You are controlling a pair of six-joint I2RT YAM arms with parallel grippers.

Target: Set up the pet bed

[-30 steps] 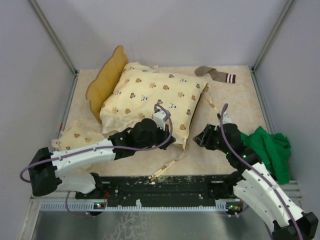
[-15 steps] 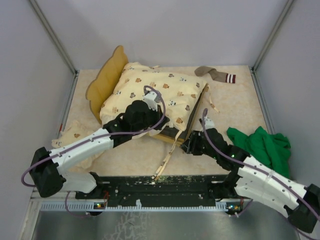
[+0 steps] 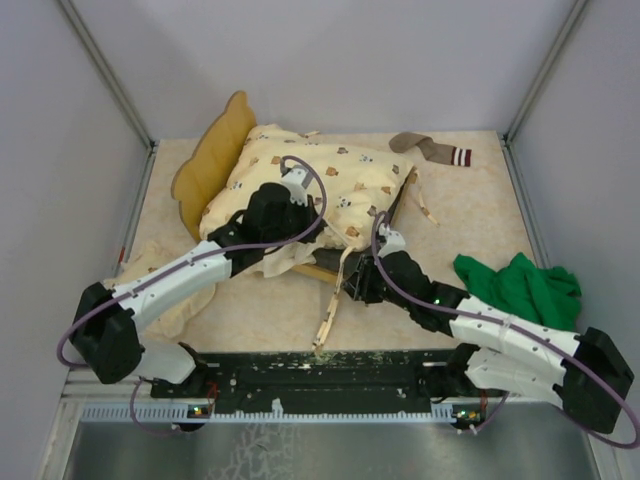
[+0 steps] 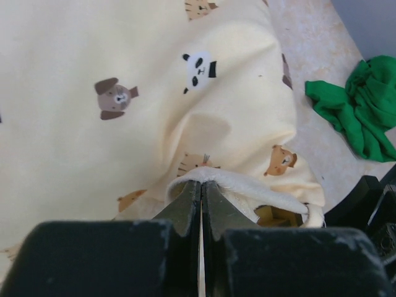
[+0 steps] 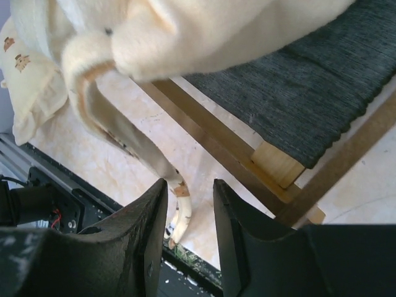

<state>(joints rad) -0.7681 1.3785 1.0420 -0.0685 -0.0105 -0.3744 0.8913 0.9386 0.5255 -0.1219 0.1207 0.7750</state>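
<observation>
The pet bed, a light-wood frame with a dark grey fabric base, is seen just ahead of the right tool, on the tabletop. It is largely covered by a cream animal-print quilt. The right tool's jaws are held apart by a narrow gap, with nothing gripped; a quilt tie is seen beyond the gap. The left tool is clamped shut on a folded quilt edge. A green cloth is crumpled to its right.
</observation>
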